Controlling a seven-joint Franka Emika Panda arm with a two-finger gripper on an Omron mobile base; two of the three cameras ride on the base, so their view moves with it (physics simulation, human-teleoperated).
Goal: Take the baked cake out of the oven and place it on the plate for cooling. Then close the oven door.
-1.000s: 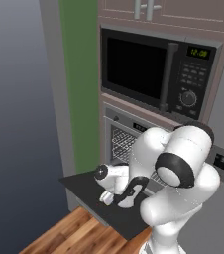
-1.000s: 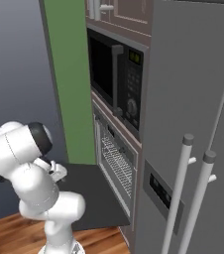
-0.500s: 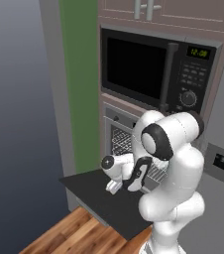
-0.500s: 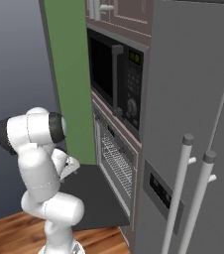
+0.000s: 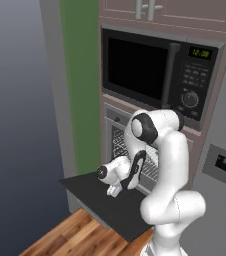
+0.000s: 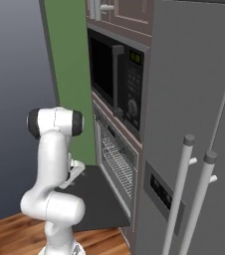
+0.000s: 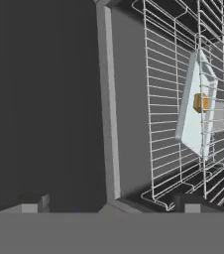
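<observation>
The oven [image 5: 146,159] stands with its oven door [image 5: 101,201] folded down flat, a dark panel in front of the cavity. My gripper [image 5: 114,189] hovers low over that panel, open, nothing between its fingers, pointing into the cavity. In the hand view the picture is rolled: the wire racks [image 7: 168,99] fill the right side. On one of them lies a pale square tray [image 7: 194,130] with the small yellow-orange baked cake [image 7: 201,102] on it, well beyond my fingertips [image 7: 34,203]. From the right base view the gripper [image 6: 74,172] is beside the open door [image 6: 95,199]. The plate is out of view.
A black microwave [image 5: 152,70] with a green clock sits right above the oven. A grey fridge [image 6: 194,149] with two vertical handles stands to the right. A green wall panel [image 5: 80,90] borders the oven's left side; wooden floor [image 5: 70,240] lies below the door.
The arm's upper links have swung left and up toward the oven. The hand has stayed low over the open door and turned to face the cavity. The jaws stay open.
</observation>
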